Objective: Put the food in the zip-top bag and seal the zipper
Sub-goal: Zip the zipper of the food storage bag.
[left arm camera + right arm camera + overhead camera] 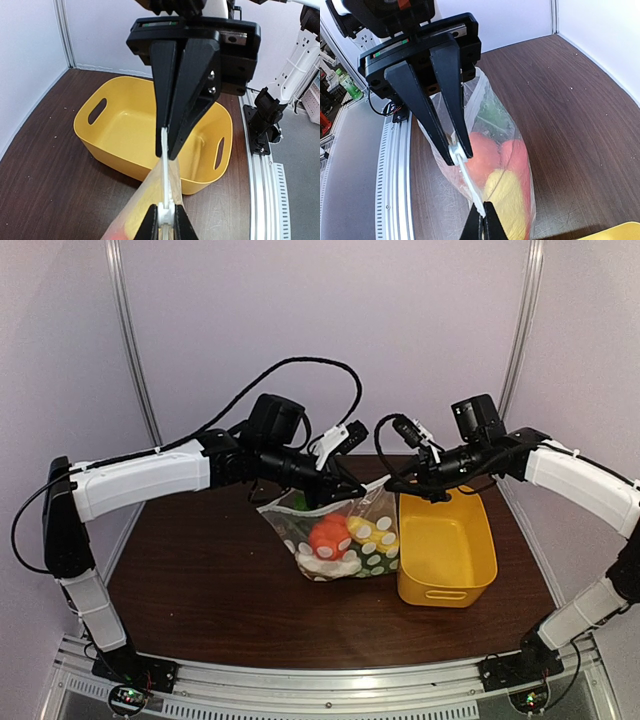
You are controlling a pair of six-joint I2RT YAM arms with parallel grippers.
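Two-arm grasp on the zip-top bag [370, 502], seen from above and from both wrists. The bag hangs between the arms over the middle of the dark wooden tabletop [200, 580], its lower end reaching the surface. The food [330, 536] lies inside the bag: an orange piece, a yellow piece beside it, green pieces above and a white piece at the bottom. The left pincer [345, 483] is closed on the zipper [164, 175] at the bag's upper edge, and the small white slider tab [165, 212] sits between its fingertips. The right pincer [392, 483] is clamped on the same strip further along, towards the basket side. Between the two pincers the zipper runs as one thin, taut white line. The yellow basket [470, 560] stands upright on the tabletop just beside the bag, on its right, below the right pincer.
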